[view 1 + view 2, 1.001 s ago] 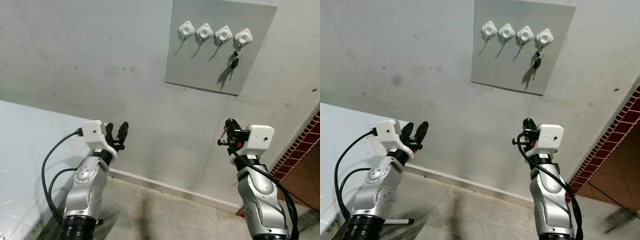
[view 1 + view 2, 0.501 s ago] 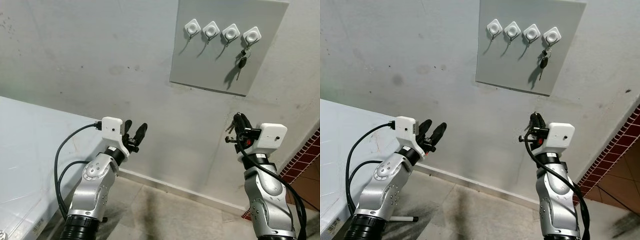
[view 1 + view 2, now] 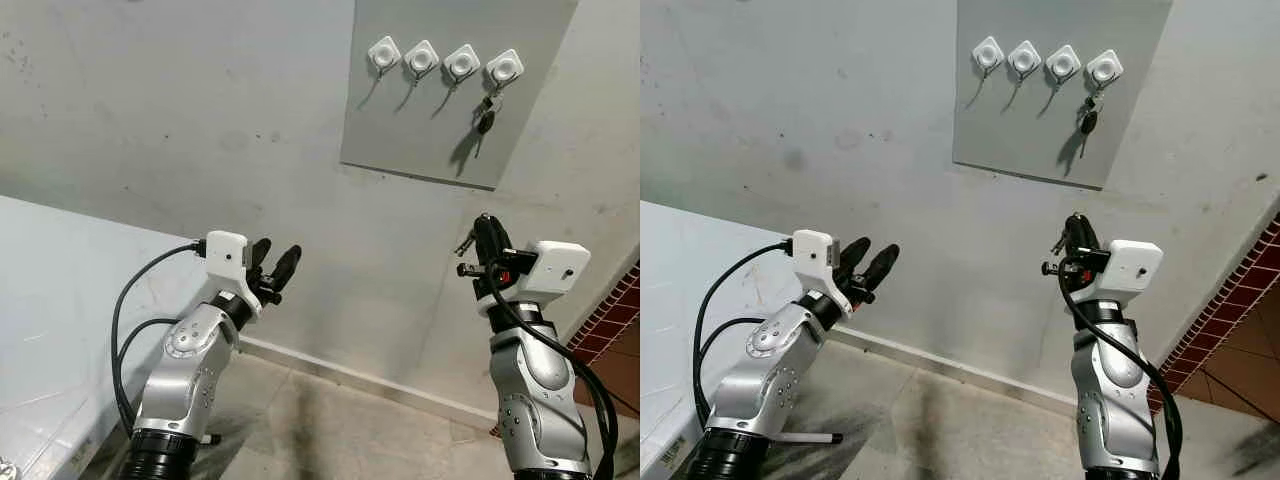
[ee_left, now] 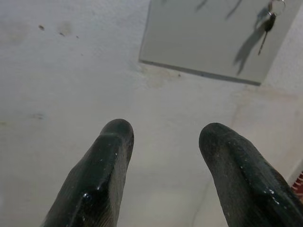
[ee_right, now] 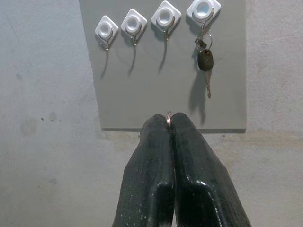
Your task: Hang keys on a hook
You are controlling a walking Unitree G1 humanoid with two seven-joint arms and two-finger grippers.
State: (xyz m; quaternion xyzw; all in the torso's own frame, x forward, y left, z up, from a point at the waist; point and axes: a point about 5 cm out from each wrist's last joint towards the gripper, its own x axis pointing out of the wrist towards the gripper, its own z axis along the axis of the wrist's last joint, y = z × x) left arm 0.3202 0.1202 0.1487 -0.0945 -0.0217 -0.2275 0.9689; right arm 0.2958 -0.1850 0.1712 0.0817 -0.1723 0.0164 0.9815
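A grey board on the wall carries a row of white hooks. A dark-headed key hangs from the rightmost hook; the other three hooks are bare. My right gripper is raised below the board's right part, shut on a small metal key ring that pokes out between its tips. A bit of key sticks out on its left side. My left gripper is held up lower left, open and holding nothing, well short of the wall.
A white table runs along the left. A red brick wall stands at the right edge. Bare concrete floor lies below between the arms. The plain grey wall is straight ahead.
The camera has shifted, so the board sits further right in the picture. My right gripper has risen a little toward the board, still shut on the ring. The left gripper stays open.
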